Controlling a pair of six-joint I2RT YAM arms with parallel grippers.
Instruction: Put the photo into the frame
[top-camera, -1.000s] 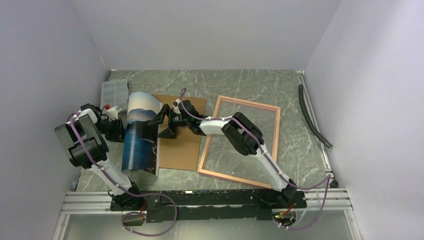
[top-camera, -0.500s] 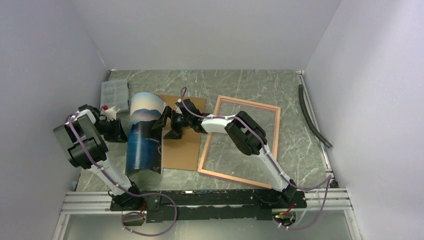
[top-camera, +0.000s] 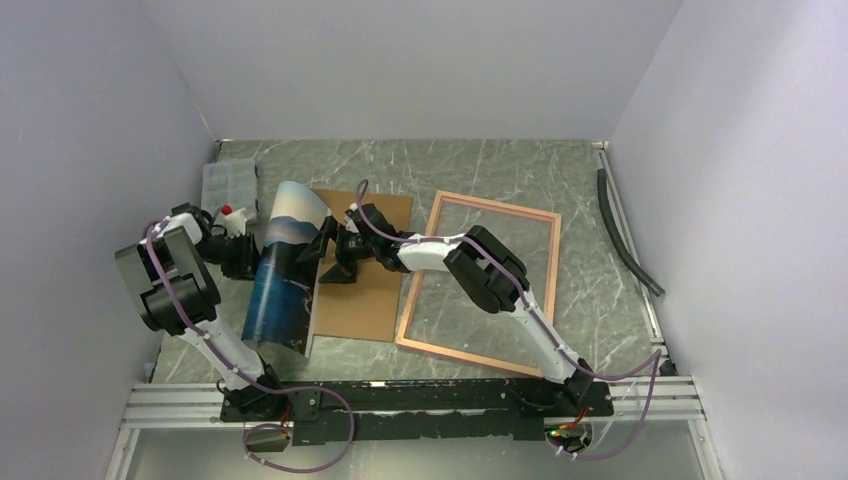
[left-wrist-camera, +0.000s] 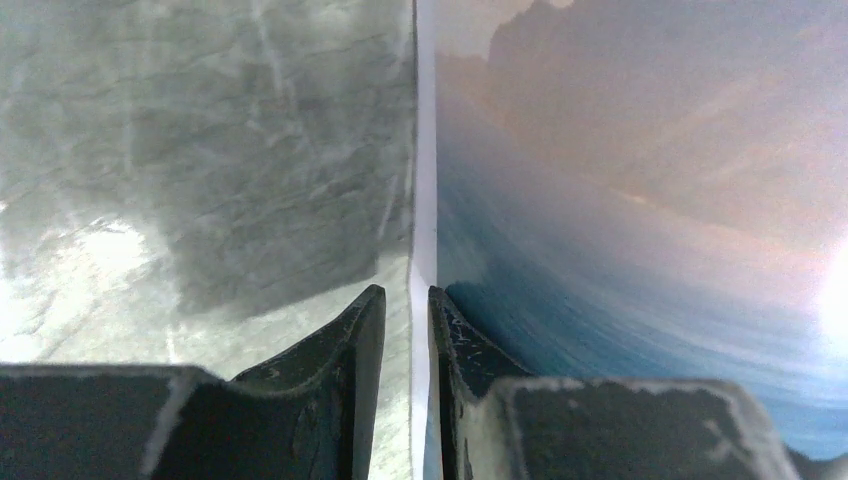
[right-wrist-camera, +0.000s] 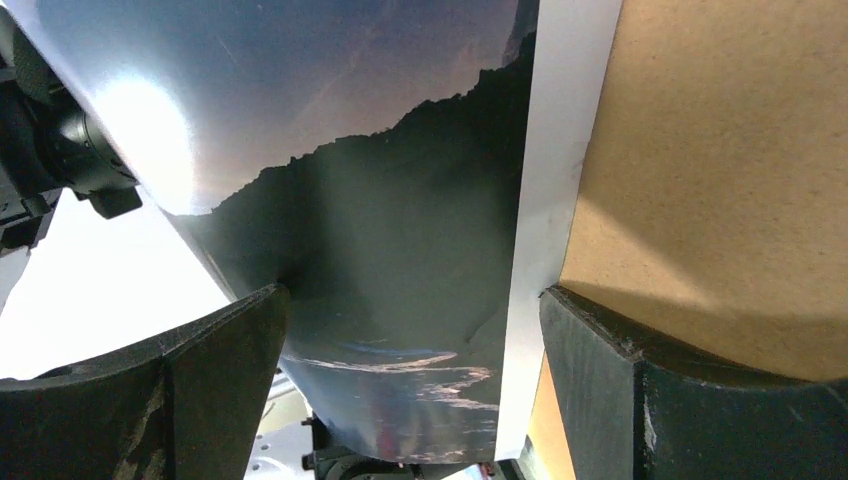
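Top view overhead; wrist views close (both share photo (top-camera: 280, 290)).

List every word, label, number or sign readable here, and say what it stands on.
None: no text can be read in any view.
The photo shows only mountains, water and sky; the frame, the backing board and the plastic box show no legible marks.

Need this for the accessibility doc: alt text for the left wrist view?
The left gripper is slightly open at the white border of the photo, whose glossy blue water and hazy sky curve away across the right half. Grey marbled table fills the left half.
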